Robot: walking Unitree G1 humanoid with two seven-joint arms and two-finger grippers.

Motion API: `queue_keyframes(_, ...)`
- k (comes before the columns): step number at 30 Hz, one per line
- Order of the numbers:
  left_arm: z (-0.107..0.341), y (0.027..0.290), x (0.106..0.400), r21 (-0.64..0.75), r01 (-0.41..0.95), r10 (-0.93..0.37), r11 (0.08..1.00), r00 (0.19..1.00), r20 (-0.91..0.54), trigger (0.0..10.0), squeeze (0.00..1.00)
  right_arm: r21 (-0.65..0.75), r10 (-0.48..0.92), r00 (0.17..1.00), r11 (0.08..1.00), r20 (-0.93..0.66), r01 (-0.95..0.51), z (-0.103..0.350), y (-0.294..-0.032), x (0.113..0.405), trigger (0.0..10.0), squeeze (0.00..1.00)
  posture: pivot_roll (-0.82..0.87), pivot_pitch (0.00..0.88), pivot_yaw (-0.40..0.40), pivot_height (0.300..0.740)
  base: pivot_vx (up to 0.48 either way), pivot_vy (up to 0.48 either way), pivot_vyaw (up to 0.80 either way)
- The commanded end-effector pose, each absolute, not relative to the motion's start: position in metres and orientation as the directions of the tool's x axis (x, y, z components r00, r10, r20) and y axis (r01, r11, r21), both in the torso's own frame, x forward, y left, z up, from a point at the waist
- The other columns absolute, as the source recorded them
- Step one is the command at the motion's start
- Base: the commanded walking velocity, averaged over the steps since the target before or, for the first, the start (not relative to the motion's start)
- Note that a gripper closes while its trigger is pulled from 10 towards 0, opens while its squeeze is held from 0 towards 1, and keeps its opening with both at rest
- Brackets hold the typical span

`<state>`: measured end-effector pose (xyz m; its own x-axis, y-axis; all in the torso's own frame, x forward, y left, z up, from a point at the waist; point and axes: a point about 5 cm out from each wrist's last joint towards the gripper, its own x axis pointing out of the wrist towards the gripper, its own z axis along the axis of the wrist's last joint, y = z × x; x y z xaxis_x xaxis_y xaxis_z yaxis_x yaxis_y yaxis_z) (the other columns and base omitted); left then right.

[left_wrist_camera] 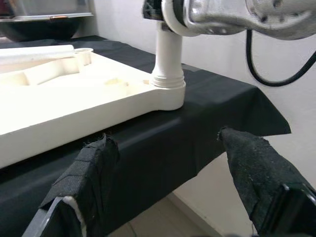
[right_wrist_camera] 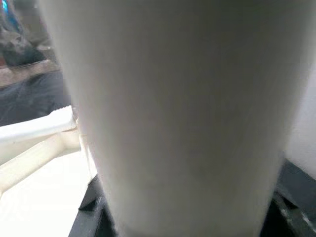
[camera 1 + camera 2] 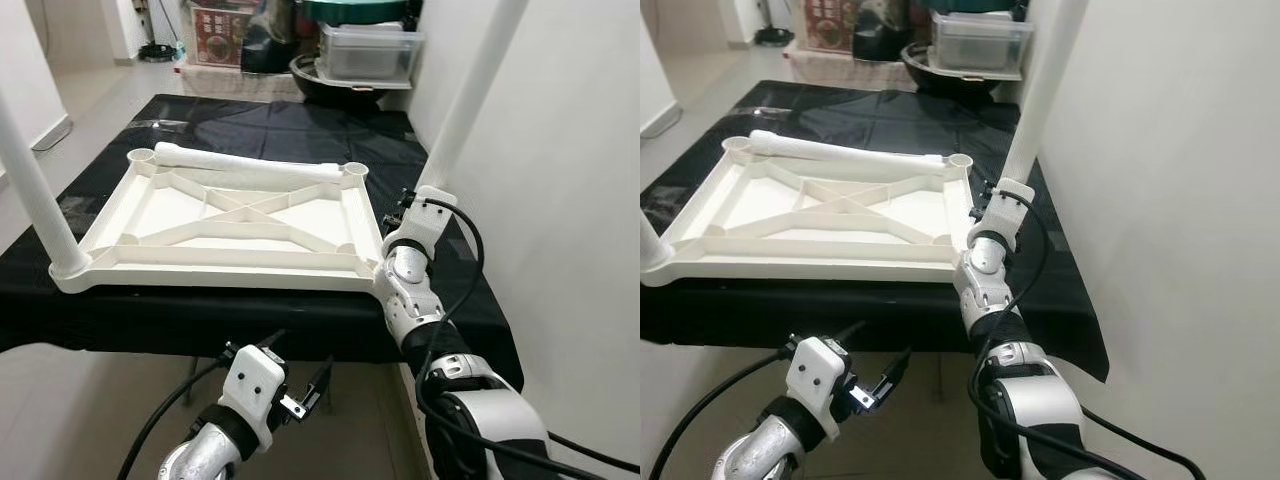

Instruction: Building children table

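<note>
The white children's tabletop (image 3: pixel 240 215) lies upside down on a table draped in black cloth (image 3: pixel 250 115). One white leg (image 3: pixel 30 185) stands in its near left corner. A second leg (image 3: pixel 470 100) stands in the near right corner, with my right gripper (image 3: pixel 408 212) shut on it low down. In the right wrist view this leg (image 2: pixel 173 113) sits between the fingers. A loose leg (image 3: pixel 250 163) lies along the tabletop's far edge. My left gripper (image 3: pixel 300 365) hangs open and holds nothing, just in front of the table's front edge. Its fingers (image 1: pixel 84 173) point toward the right leg's socket (image 1: pixel 168 91).
A white wall (image 3: pixel 570 200) runs close along the table's right side. Clear plastic boxes (image 3: pixel 365 50) and a dark bowl (image 3: pixel 335 85) stand beyond the far end. Tiled floor (image 3: pixel 100 100) lies to the left and under the front edge.
</note>
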<state>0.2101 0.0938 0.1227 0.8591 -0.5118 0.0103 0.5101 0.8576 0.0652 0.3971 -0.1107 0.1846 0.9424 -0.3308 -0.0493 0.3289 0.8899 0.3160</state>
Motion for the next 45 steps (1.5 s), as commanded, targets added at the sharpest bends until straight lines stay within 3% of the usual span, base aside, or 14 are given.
queue_keyframes(1,0.118,0.094,0.209,0.065,0.515,-0.516,0.855,0.857,-0.010,10.0,0.00,0.388,-0.252,0.959,0.877,-0.133,0.284,0.162,-0.105,0.392,10.0,1.00,0.14,0.079,-0.066,0.740,0.000,0.000,0.00)
queue_keyframes(2,0.118,0.093,0.209,0.065,0.516,-0.516,0.854,0.856,-0.010,10.0,0.00,0.390,-0.197,0.979,0.898,-0.058,0.204,0.167,-0.108,0.394,10.0,0.00,0.14,0.078,-0.067,0.740,0.000,0.000,0.00)
queue_keyframes(15,0.118,0.093,0.209,0.063,0.519,-0.520,0.852,0.854,-0.010,10.0,0.00,0.320,0.448,0.874,0.814,0.187,-0.486,0.188,-0.122,0.393,10.0,0.00,0.13,0.062,-0.063,0.740,0.000,0.000,0.00)
queue_keyframes(17,0.117,0.093,0.209,0.063,0.520,-0.520,0.852,0.854,-0.010,10.0,0.00,0.254,0.681,0.706,0.661,0.192,-0.706,0.193,-0.118,0.385,10.0,0.00,0.13,0.059,-0.063,0.740,0.000,0.000,0.00)
queue_keyframes(20,0.117,0.093,0.209,0.062,0.520,-0.521,0.852,0.854,-0.010,10.0,0.00,0.207,0.776,0.605,0.571,0.179,-0.794,0.195,-0.117,0.379,10.0,0.00,0.13,0.059,-0.063,0.740,0.000,0.000,0.00)
queue_keyframes(22,0.117,0.092,0.209,0.063,0.519,-0.519,0.852,0.854,-0.010,10.0,0.00,0.149,0.920,0.371,0.353,0.123,-0.924,0.197,-0.112,0.367,10.0,0.00,0.14,0.050,-0.070,0.740,0.000,0.000,0.00)
queue_keyframes(24,0.117,0.092,0.209,0.063,0.519,-0.519,0.852,0.854,-0.010,10.0,0.00,0.149,0.920,0.371,0.353,0.123,-0.924,0.197,-0.112,0.367,10.0,0.00,0.14,0.050,-0.070,0.740,0.000,0.000,0.00)
queue_keyframes(26,0.117,0.091,0.208,0.061,0.519,-0.519,0.853,0.854,-0.009,10.0,0.00,0.113,0.975,0.196,0.185,0.100,-0.976,0.201,-0.107,0.361,10.0,0.00,0.14,0.046,-0.075,0.740,0.000,0.000,0.00)
queue_keyframes(30,0.117,0.091,0.207,0.059,0.520,-0.520,0.852,0.854,-0.009,10.0,0.00,0.078,0.994,0.098,0.094,0.050,-0.993,0.199,-0.097,0.359,10.0,0.00,0.14,0.049,-0.076,0.740,0.000,0.000,0.00)
queue_keyframes(32,0.117,0.091,0.207,0.059,0.519,-0.520,0.853,0.854,-0.009,10.0,0.00,0.079,0.995,0.089,0.085,0.045,-0.993,0.198,-0.095,0.358,10.0,0.00,0.14,0.049,-0.076,0.740,0.000,0.000,0.00)
queue_keyframes(33,0.118,0.091,0.208,0.059,0.519,-0.520,0.853,0.854,-0.009,10.0,0.00,0.076,0.997,0.076,0.074,0.026,-0.994,0.195,-0.092,0.357,0.0,0.00,0.15,0.053,-0.078,0.740,0.000,0.000,0.00)
queue_keyframes(41,0.118,0.092,0.208,0.060,0.518,-0.518,0.854,0.855,-0.008,10.0,0.00,0.023,0.966,0.259,0.259,-0.007,-0.966,0.186,-0.085,0.366,0.0,0.00,0.15,0.060,-0.077,0.740,0.000,0.000,0.00)
queue_keyframes(44,0.118,0.092,0.208,0.060,0.518,-0.519,0.853,0.855,-0.009,10.0,0.00,0.037,0.789,0.614,0.614,-0.004,-0.789,0.186,-0.098,0.387,0.0,0.00,0.14,0.063,-0.074,0.740,0.000,0.000,0.00)
queue_keyframes(45,0.118,0.092,0.208,0.060,0.518,-0.519,0.853,0.855,-0.009,10.0,0.00,0.037,0.789,0.614,0.614,-0.004,-0.789,0.186,-0.098,0.387,0.0,0.00,0.14,0.063,-0.074,0.740,0.000,0.000,0.00)
